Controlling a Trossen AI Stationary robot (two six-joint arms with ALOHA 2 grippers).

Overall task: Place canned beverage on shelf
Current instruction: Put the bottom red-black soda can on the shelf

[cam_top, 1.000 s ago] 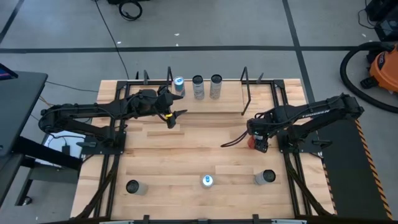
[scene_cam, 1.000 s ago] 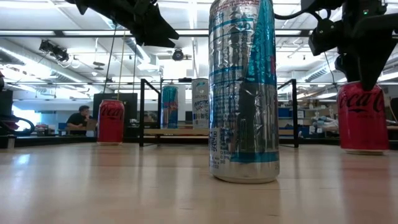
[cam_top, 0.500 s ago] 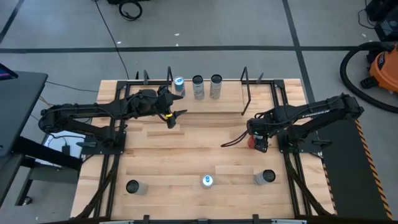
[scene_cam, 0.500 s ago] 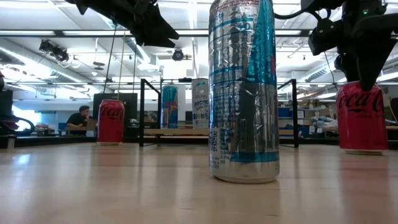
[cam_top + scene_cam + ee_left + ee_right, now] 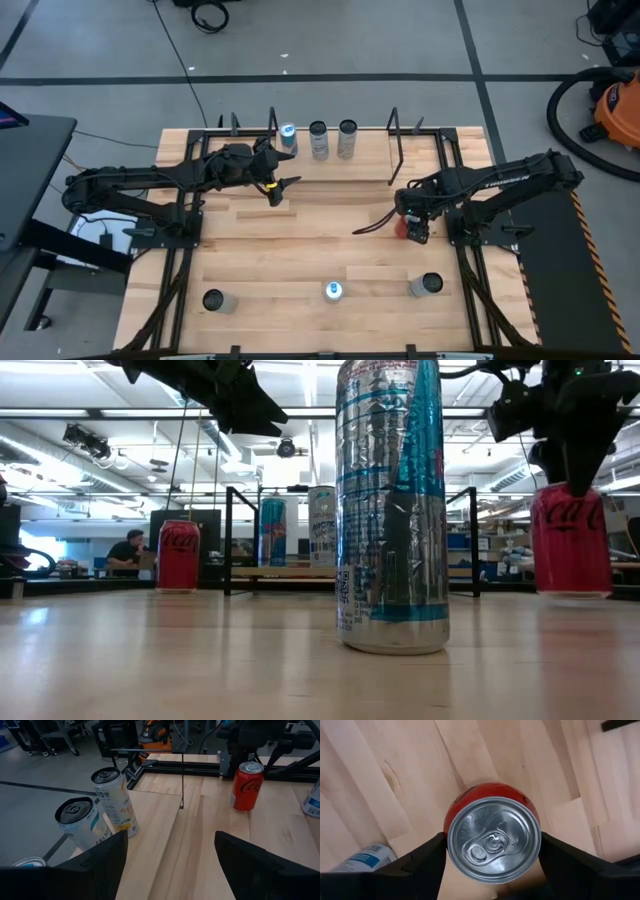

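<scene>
On the left side, the left gripper (image 5: pixel 284 188) was parked just in front of the shelf (image 5: pixel 370 165), fingers spread apart with nothing between them. Three cans were lined up from the shelf's left end to just past its middle: a blue-topped can (image 5: pixel 288 136) and two pale cans (image 5: pixel 319 139), while about the right third was left bare. Nearer the front edge, a tall silver-and-blue can (image 5: pixel 391 510) was seen standing alone in the middle of the table (image 5: pixel 300 240), with other cans set to either side. Over on the right, the red cola can (image 5: pixel 492 837) was clamped by the right gripper (image 5: pixel 414 226) and looked lifted just off the table, well short of the shelf.
</scene>
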